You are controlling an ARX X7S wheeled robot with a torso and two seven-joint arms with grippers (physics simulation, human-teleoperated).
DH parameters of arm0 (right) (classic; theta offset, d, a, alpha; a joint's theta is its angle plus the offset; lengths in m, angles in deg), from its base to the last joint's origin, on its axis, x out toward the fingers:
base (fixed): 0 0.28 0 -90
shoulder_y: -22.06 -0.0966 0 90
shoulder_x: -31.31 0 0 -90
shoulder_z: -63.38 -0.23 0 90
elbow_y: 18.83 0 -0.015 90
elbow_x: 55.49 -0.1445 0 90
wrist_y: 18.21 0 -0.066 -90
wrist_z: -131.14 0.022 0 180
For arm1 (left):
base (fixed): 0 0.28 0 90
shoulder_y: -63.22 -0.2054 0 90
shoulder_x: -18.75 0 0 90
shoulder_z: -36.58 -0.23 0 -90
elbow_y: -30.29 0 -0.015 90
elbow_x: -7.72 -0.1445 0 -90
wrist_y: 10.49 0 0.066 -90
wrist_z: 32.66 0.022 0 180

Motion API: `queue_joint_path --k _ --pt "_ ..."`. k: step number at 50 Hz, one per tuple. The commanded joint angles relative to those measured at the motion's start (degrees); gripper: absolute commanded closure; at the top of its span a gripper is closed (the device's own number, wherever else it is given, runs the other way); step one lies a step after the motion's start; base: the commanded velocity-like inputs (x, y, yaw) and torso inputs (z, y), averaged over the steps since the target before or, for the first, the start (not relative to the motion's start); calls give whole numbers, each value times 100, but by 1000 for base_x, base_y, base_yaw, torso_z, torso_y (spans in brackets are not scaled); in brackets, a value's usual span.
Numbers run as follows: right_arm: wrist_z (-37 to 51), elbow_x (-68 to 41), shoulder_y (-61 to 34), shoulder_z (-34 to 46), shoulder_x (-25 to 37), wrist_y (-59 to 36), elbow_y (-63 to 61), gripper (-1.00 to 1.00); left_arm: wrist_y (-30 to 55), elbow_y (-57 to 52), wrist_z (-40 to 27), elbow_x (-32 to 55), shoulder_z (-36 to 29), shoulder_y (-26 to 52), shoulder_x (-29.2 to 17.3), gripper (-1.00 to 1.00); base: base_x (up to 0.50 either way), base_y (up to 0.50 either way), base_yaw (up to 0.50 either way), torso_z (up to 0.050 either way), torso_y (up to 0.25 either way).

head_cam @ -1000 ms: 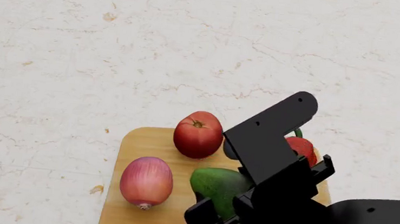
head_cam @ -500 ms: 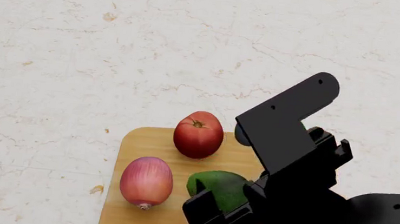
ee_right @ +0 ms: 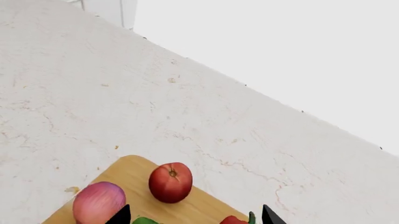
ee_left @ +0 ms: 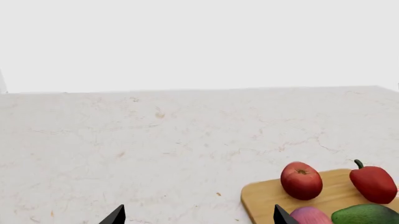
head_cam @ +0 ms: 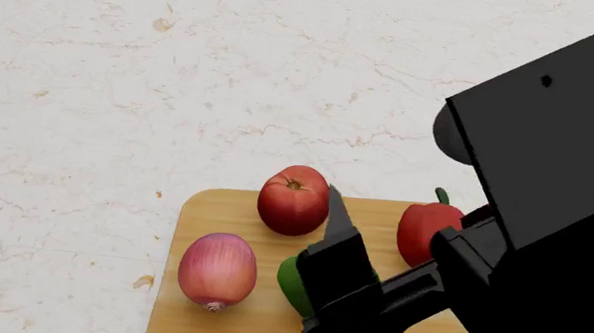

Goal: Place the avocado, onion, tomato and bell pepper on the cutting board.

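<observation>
R end effector [head_cam: 345,300] hangs over the near-right part of the cutting board [head_cam: 207,207], fingers spread apart w/ nothing between them; in the R wrist view both tips show at the frame's lower edge w/ only bare board and veg in the gap. Its black arm blocks much of the board's right side in the head view. L end effector [ee_left: 198,218] sits off to the board's left over bare counter [head_cam: 177,59], tips wide apart, empty.

All 4 veg are on the board. Avocado [head_cam: 289,283] lies near the middle, mostly hidden behind the R finger. Onion [head_cam: 218,271] is at the near-left, root tip toward the robot. Tomato [head_cam: 294,199] sits at the far edge, stem scar up. Bell pepper [head_cam: 426,226] stands at the far-right, green stem up, apart from the tomato.
</observation>
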Motion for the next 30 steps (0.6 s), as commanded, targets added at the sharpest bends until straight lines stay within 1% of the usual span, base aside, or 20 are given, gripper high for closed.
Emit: queue_joint_path --k 1,5,10,15,20,23,24,26,28,30 --pt "1036 -1263 -912 -686 315 486 -753 -100 115 -148 23 56 335 189 93 -100 0 0 0 0 0" --pt "1265 -1469 -952 -930 553 924 -1087 -100 104 -273 -14 166 447 296 27 -100 0 0 0 0 0" --pt "1953 -2056 -1558 -1135 605 1137 -1406 -100 146 -380 -111 447 685 550 17 -100 0 0 0 0 0" --pt "2168 -2209 -1700 -1393 785 1482 -1740 -100 27 -519 -190 869 1012 883 10 -100 0 0 0 0 0" --pt "2726 -2942 -2341 -1623 836 1729 -2036 -100 -19 -668 -325 1251 1380 1173 100 -100 0 0 0 0 0" --pt "2977 -3400 -2663 -1764 965 1827 -2201 -100 76 -672 -369 1632 1938 1258 65 -100 0 0 0 0 0" --pt "3031 -3511 -2744 -1808 1022 1823 -2224 -100 168 -672 -400 1846 2232 1290 83 -100 0 0 0 0 0" --pt "3179 -3837 -2960 -1874 1075 1789 -2289 -100 410 -672 -563 2386 2966 1303 145 -100 0 0 0 0 0" --pt "3358 -4212 -3274 -1952 1108 1689 -2235 -100 611 -672 -751 2808 3738 1115 231 -100 0 0 0 0 0" --pt "3602 -4720 -3715 -2023 1134 1461 -2081 -100 851 -672 -1008 3305 4667 832 400 -100 0 0 0 0 0"
